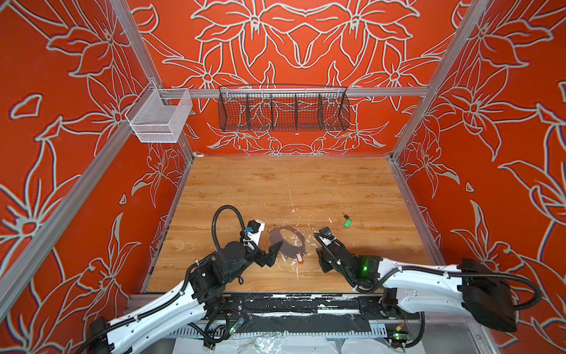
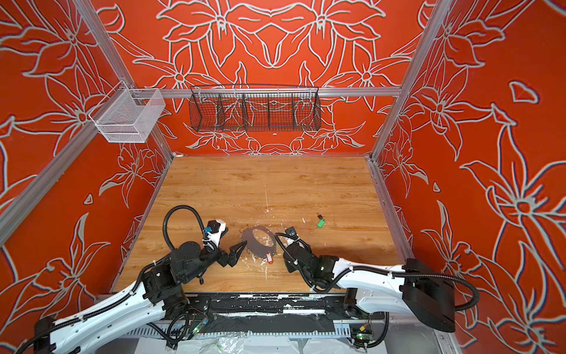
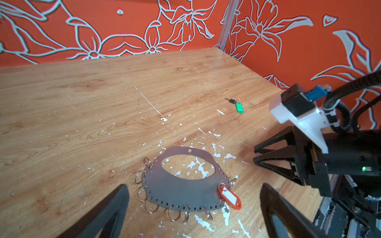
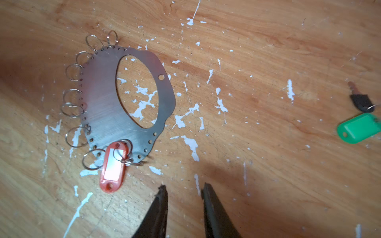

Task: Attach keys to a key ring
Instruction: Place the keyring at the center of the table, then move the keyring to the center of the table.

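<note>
— Wide-open left gripper (image 1: 275, 252) is hanging empty at the left rim of the key ring (image 3: 175, 191); I am not making out whether it is touching.
— Where is that plate sitting?
— It is lying flat near the front edge of the worktop (image 1: 275, 184), about midway along, between my two arms. The orange-red tag (image 4: 113, 169) is resting at its front-right rim, apparently already threaded on a split ring (image 4: 128, 162).
— And the right side?
— My right gripper (image 4: 184, 187) is showing a narrow gap, holding nothing, near that tag. The green key (image 4: 358, 127) is lying loose toward the right edge, well apart.
— How are you taking it?
— I am judging it light and skittish on wood. I am favouring the stiff plastic tag as the broadest hold, since its thin wire loop is likely slipping out.
</note>
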Action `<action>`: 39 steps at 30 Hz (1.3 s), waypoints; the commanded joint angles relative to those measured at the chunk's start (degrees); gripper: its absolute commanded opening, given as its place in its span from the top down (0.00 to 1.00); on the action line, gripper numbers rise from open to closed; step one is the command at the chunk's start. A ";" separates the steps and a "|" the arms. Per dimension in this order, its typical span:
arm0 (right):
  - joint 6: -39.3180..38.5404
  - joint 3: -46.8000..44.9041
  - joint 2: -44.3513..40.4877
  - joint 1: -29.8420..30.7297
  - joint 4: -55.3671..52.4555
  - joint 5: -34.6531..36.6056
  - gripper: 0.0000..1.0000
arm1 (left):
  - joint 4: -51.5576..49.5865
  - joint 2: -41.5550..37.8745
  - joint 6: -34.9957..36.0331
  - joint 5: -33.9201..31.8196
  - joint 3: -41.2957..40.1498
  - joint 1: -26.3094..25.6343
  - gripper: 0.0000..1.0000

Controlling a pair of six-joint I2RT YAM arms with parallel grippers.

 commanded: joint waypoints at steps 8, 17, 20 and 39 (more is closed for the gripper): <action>-15.36 2.80 8.79 1.55 11.41 -8.36 0.61 | 1.68 9.04 2.28 5.07 0.25 0.26 0.28; -14.28 11.01 22.15 1.56 9.70 -9.52 0.49 | 2.79 9.09 -16.28 9.50 -4.00 0.22 0.42; -14.01 12.27 24.21 1.61 8.25 -8.40 0.46 | 2.11 7.10 -17.57 6.89 -4.38 0.17 0.41; -8.29 4.58 15.40 1.55 5.34 2.41 0.77 | 4.88 16.42 -20.77 7.22 -0.22 -2.13 0.17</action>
